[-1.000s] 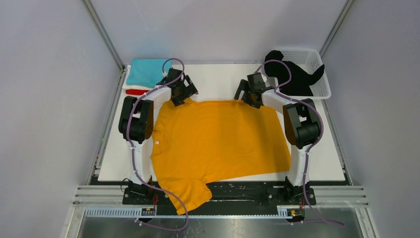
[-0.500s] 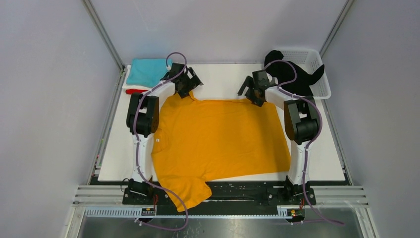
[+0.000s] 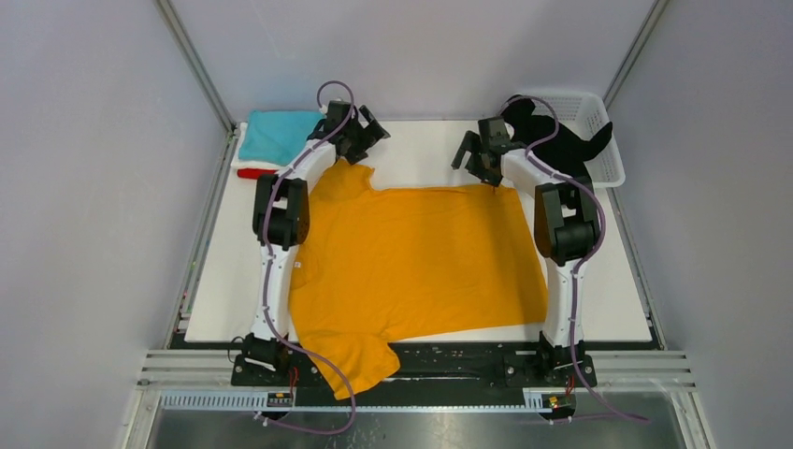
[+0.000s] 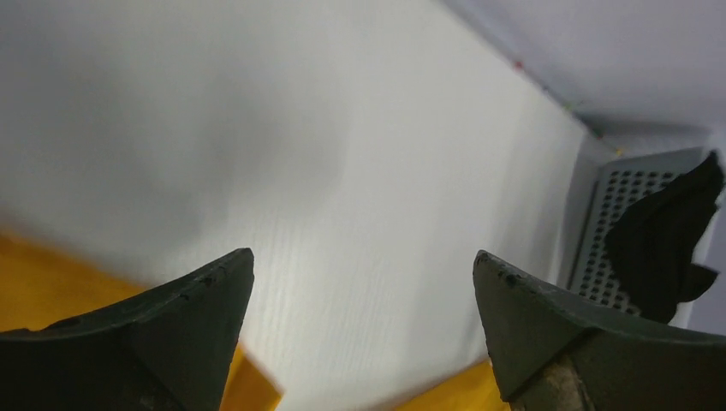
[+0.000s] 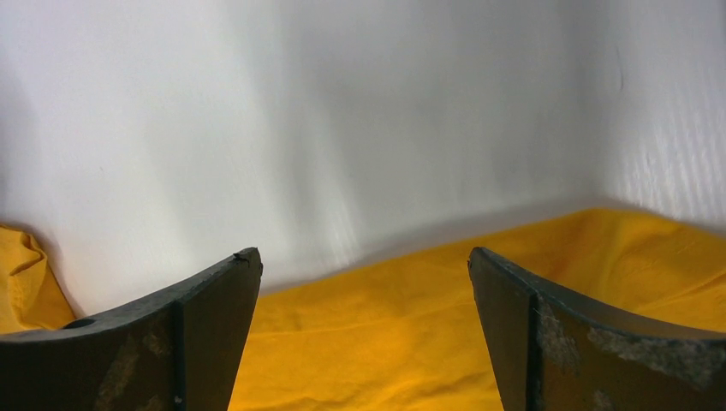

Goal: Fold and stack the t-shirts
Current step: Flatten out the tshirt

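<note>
A mustard-orange t-shirt (image 3: 411, 262) lies spread flat across the table, one sleeve hanging over the near edge. My left gripper (image 3: 358, 134) is open and empty above the shirt's far left sleeve; its view (image 4: 364, 282) shows bare table with orange cloth (image 4: 26, 282) at the bottom. My right gripper (image 3: 479, 159) is open and empty just above the shirt's far right edge (image 5: 411, 325). A folded teal t-shirt (image 3: 274, 136) lies on a white one and a red one (image 3: 255, 173) at the far left. A black t-shirt (image 3: 554, 140) hangs out of the basket.
A white lattice basket (image 3: 598, 122) stands at the far right corner; it also shows in the left wrist view (image 4: 621, 223). The white table top (image 3: 421, 150) runs between the two grippers. Grey walls enclose the table.
Both grippers have moved toward the far edge of the table, off the shirt. The shirt's far left sleeve has been drawn further out; the shirt lies slightly farther back.
</note>
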